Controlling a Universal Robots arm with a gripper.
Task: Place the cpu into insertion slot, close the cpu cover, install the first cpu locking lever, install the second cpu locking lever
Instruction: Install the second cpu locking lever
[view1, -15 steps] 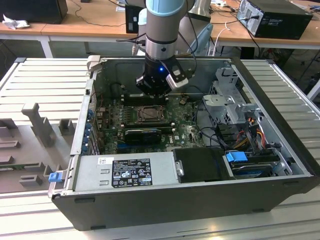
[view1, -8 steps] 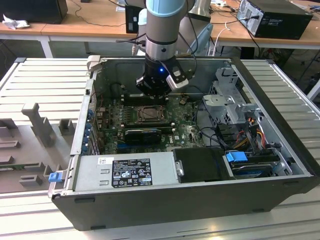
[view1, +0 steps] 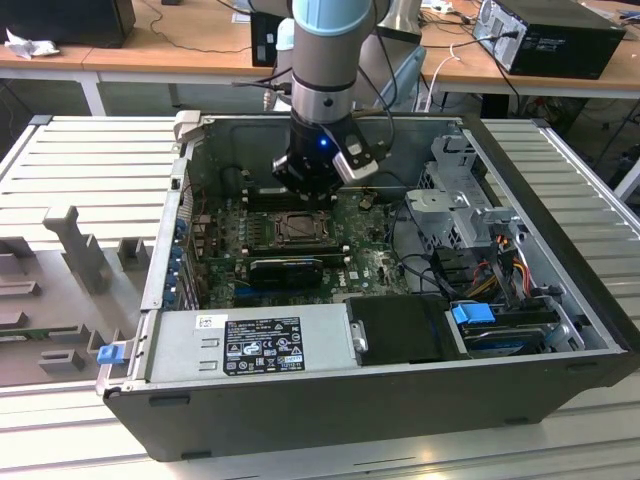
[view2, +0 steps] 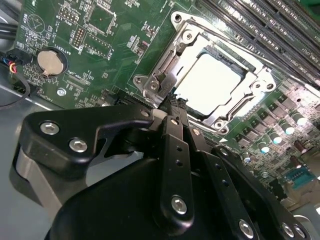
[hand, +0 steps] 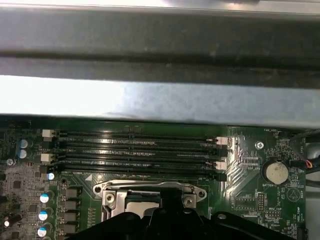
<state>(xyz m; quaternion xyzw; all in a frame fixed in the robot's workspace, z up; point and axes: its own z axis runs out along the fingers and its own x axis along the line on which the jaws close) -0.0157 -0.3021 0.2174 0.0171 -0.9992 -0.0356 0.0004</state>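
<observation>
Jaws of my gripper (view2: 175, 102) are brought narrow, the black fingertips (view2: 172, 127) close together with nothing held between them, as the second wrist view shows. They hang just beside one edge of the insertion slot (view2: 212, 82), near a silvery hinge tab at the frame. I cannot tell if they touch the metal there.

Inside the slot lies the cpu (view2: 207, 82), pale and flat, seated in the square opening. Over it sits the cpu cover (view2: 250, 92), a silvery frame plate, lying down flat around the chip with screws at its corners.

In the exterior view my arm (view1: 325, 60) comes down from above into an open computer case (view1: 400, 390) and hides part of the green motherboard (view1: 375, 265); the slot is seen just in front of my wrist. Near the slot, toward the camera, lies a long black card (view1: 285, 270). On the exterior view's right are a metal drive cage (view1: 455, 200) and a bundle of coloured cables (view1: 505, 255). A grey power supply (view1: 250, 345) with a label stands along the near wall.

In the first wrist view four long memory slots (hand: 135, 152) run beside the socket, and behind them rises the case wall. A round coin battery (hand: 275, 172) sits on the board close by. A row of small capacitors (hand: 44, 215) stands on the other side.
</observation>
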